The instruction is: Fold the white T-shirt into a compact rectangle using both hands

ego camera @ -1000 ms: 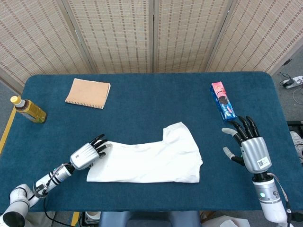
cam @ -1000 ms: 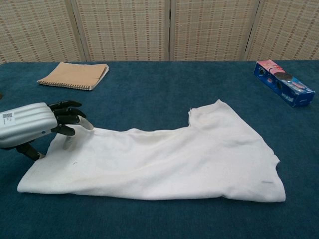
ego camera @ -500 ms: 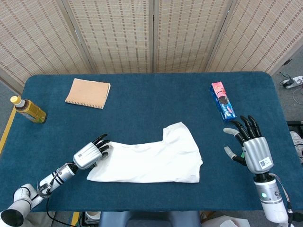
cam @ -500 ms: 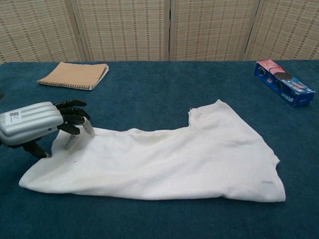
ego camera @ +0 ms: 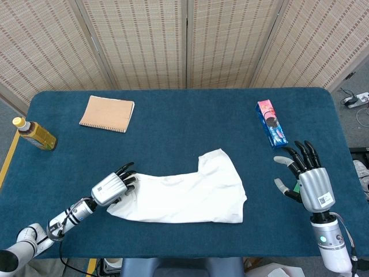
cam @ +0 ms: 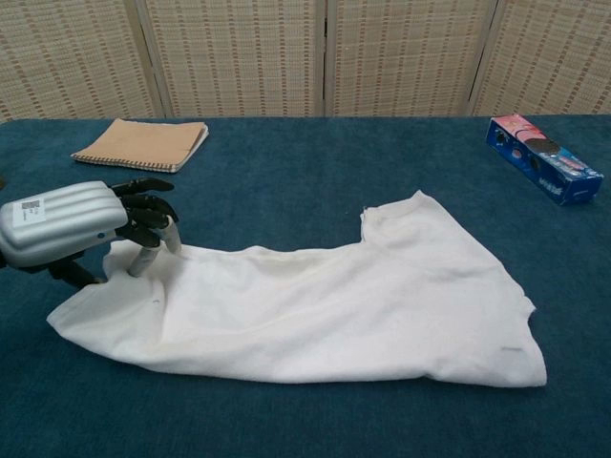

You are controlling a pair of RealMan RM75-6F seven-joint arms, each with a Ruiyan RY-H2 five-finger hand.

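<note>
White shirt [ego camera: 187, 196] laid flat on the blue table [ego camera: 173, 133], its left end pinched by the curled fingers of the left hand [ego camera: 112, 187], right hand [ego camera: 308, 179] held spread and empty, well apart to the shirt's right

A staged lab workspace: blue-clothed table [ego camera: 173, 121] backed by woven folding screens [ego camera: 184, 40]

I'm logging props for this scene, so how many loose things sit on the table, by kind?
White T-shirt: 1
Tan notebook: 1
Bottle: 1
Blue snack box: 1
Total: 4
</note>
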